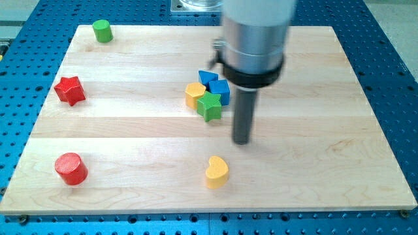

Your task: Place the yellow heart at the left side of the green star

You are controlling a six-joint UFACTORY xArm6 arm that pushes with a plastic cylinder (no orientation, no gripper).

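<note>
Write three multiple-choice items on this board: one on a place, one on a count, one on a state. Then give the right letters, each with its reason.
1. Where is the yellow heart?
A. touching the green star
B. alone near the view's bottom
C. at the view's top left

2. How many red blocks are there?
A. one
B. two
C. three

3. My tip is
A. pressed against the yellow heart
B. touching no block
C. on a red block

Key: B, the heart lies apart, below the green star. B, a red star and a red cylinder. B, bare board surrounds my tip.
</note>
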